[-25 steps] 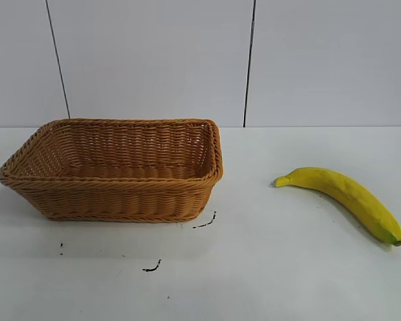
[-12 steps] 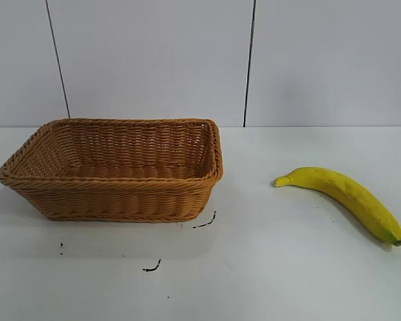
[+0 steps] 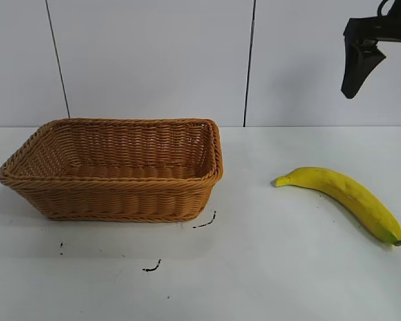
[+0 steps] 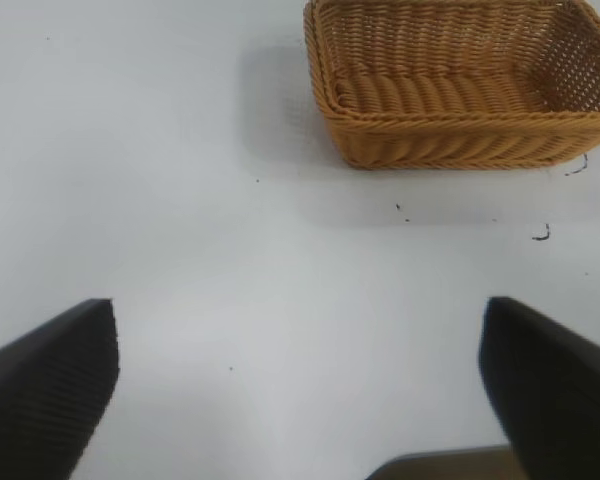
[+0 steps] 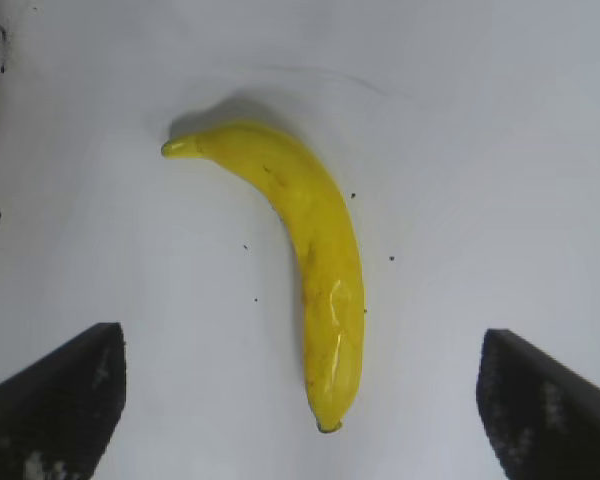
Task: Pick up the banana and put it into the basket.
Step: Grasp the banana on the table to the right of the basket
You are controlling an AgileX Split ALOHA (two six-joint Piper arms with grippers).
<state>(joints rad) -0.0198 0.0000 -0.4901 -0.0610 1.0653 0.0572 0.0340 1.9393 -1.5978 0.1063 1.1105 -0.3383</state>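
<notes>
A: What is seen in the exterior view?

B: The wicker basket is found at the left of the frame on the white table, and the banana is laid flat at the right, well apart from it, with its stem turned toward the basket. The right gripper is caught at the upper right corner, high above the banana; one dark finger is fully shown and the other is cut by the frame edge. The left gripper is not shown there at all.

A: And what is added by the wrist views?

B: In the right wrist view the banana is framed between two widely spread fingertips, with nothing gripped; the right gripper is held apart from the fruit. In the left wrist view the left gripper is seen with its jaws likewise spread wide over bare table, and the basket is placed at the upper right of that frame, its inside bare of fruit. Small black marks are noted on the table beside the basket.
</notes>
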